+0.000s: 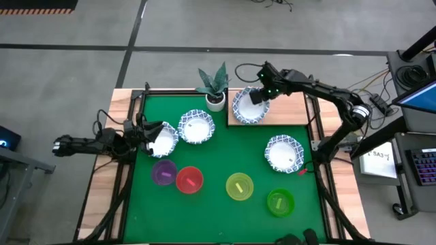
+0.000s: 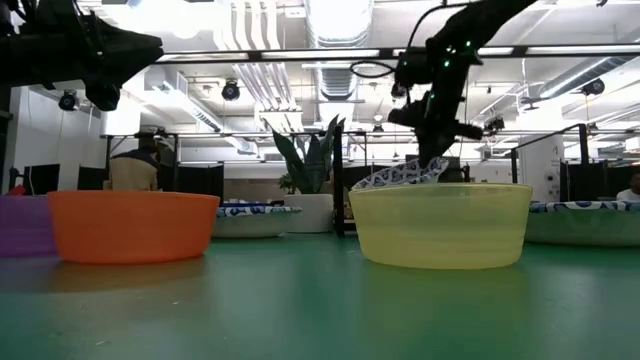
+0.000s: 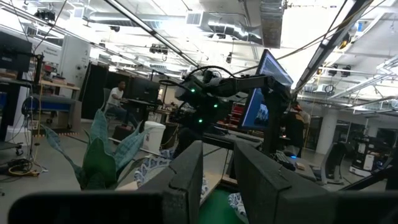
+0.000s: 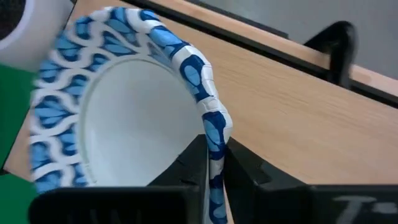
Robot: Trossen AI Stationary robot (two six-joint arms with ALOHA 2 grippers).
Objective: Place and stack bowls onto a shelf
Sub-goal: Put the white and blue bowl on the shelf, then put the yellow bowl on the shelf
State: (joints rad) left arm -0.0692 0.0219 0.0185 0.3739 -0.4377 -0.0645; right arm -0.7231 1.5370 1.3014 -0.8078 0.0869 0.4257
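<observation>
My right gripper (image 1: 262, 94) is over the pale wooden shelf (image 1: 286, 109) at the far edge, shut on a white bowl with a blue patterned rim (image 1: 248, 107). In the low view this bowl (image 2: 400, 178) tilts below the gripper (image 2: 435, 152). My left gripper (image 1: 146, 133) hovers open, with a narrow gap and nothing in it (image 3: 221, 186), beside a second patterned bowl (image 1: 165, 141) on the green mat. Two more patterned bowls (image 1: 196, 126) (image 1: 285, 153) rest on the mat. The purple (image 1: 163, 173), red (image 1: 189, 180), yellow (image 1: 239, 186) and green (image 1: 280, 201) bowls stand along the near side. My right gripper pinches the bowl's rim (image 4: 214, 134) between its two fingers, one inside the bowl and one outside. The fingers come down from above on the rim's far-right side. The bowl hangs tilted, with its opposite edge (image 2: 365, 186) low over the shelf; whether that edge touches the wood, I cannot tell.
A small white plant pot with a spiky green plant (image 1: 215, 95) stands just left of the shelf, close to the held bowl. Black frame rails (image 1: 315, 129) border the mat. The right part of the shelf shows bare wood (image 4: 298, 118).
</observation>
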